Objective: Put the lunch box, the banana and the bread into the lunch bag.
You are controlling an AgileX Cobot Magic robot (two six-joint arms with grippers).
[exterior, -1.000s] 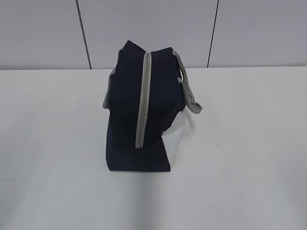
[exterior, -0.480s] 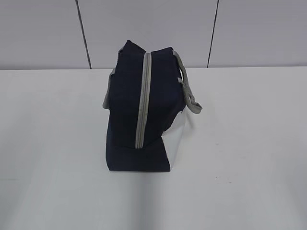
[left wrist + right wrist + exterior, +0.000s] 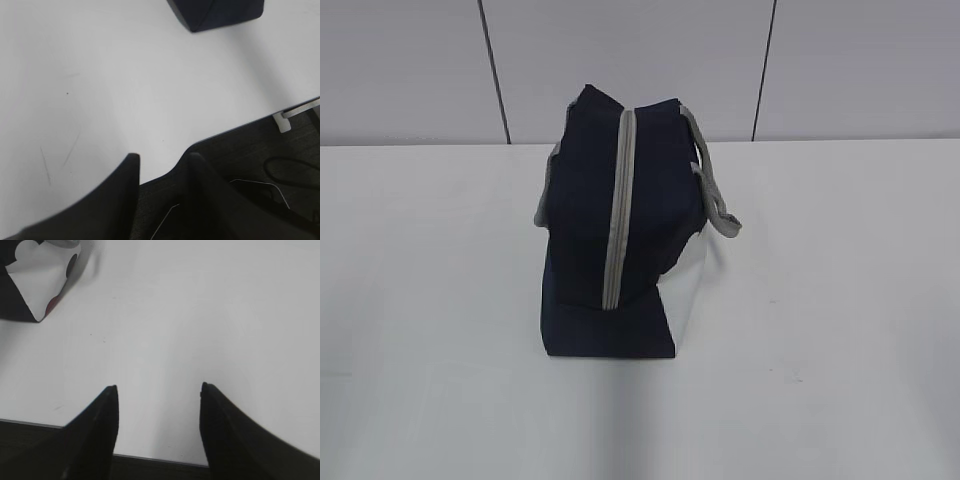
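The navy lunch bag (image 3: 610,230) stands in the middle of the white table (image 3: 820,300), its grey zipper shut along the near end and its grey handles hanging at the sides. A navy corner of the bag shows in the left wrist view (image 3: 215,12), and its white lower panel shows in the right wrist view (image 3: 42,280). My left gripper (image 3: 162,157) is open and empty over the table's front edge. My right gripper (image 3: 159,388) is open and empty above the bare table near its front edge. Neither gripper shows in the exterior view. The lunch box, the banana and the bread are out of view.
A grey panelled wall (image 3: 640,60) stands behind the table. The left wrist view shows dark floor with a cable (image 3: 290,172) and a table foot (image 3: 285,120) beyond the table edge.
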